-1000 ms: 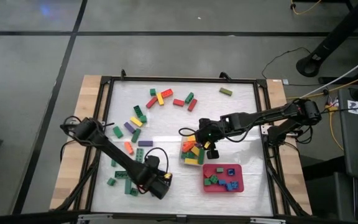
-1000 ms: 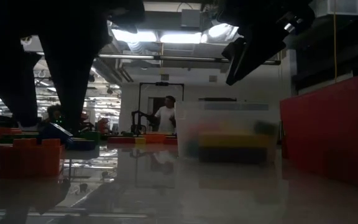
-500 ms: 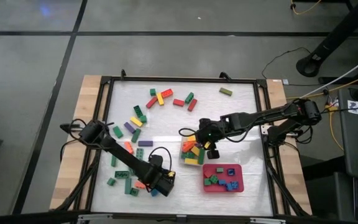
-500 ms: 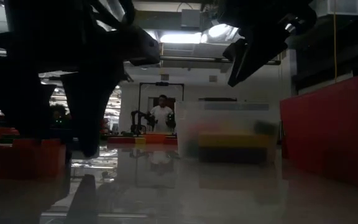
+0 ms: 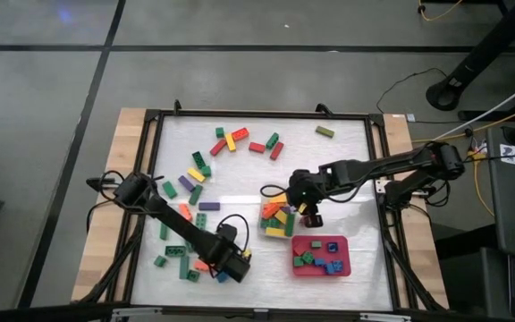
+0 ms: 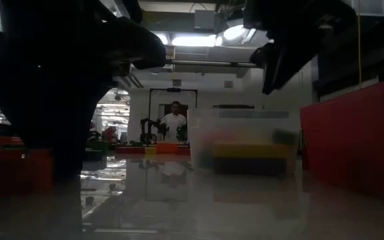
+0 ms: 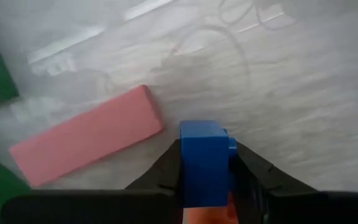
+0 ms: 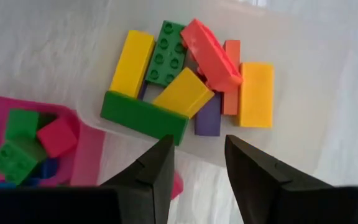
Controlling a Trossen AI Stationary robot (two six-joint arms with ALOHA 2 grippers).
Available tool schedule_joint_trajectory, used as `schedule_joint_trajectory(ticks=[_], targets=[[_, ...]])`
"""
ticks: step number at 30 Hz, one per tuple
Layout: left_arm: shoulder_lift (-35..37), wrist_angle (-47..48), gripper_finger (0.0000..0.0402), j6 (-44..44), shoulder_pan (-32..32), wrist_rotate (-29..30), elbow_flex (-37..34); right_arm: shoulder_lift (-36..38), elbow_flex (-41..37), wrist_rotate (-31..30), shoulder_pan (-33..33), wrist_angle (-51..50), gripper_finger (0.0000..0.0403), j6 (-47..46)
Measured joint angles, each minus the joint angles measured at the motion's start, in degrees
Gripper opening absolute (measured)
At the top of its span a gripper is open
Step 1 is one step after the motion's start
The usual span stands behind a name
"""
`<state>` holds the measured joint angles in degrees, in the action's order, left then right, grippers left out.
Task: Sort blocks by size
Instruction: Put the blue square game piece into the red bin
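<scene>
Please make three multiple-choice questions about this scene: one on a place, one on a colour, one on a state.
1. Where is the right claw?
A. over the clear tub
B. at the table's far edge
C. beside the left arm

2. What colour is the block in the left claw?
A. yellow
B. blue
C. green

3. How is the right claw?
A. shut on a red bar
B. shut on the tray's rim
C. open and empty

Answers: 1 A, it hangs above the clear tub of long blocks; 2 B, the blue block sits between its fingers; 3 C, its fingers stand apart, nothing between.
</scene>
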<state>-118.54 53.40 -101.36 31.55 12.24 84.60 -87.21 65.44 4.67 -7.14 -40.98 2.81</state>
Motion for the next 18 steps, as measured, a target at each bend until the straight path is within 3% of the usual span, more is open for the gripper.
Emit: schedule_joint_trajectory(ticks=[9,14,18], targets=[[4.0,-5.19,0.0076,11.66,-1.93,-0.22,0.72,6.96,3.66,0.02,0.0,-9.04,0.0143,-1.75],[7.6,-14.1,0.0079,22.04,-2.74,-0.38,0.7,12.73,3.67,0.0,0.0,-14.87,0.0143,-5.22],[8.34,-25.72,0.0081,35.35,-3.96,3.53,0.7,17.18,3.65,-1.27,-0.01,-17.11,0.0143,-7.54]])
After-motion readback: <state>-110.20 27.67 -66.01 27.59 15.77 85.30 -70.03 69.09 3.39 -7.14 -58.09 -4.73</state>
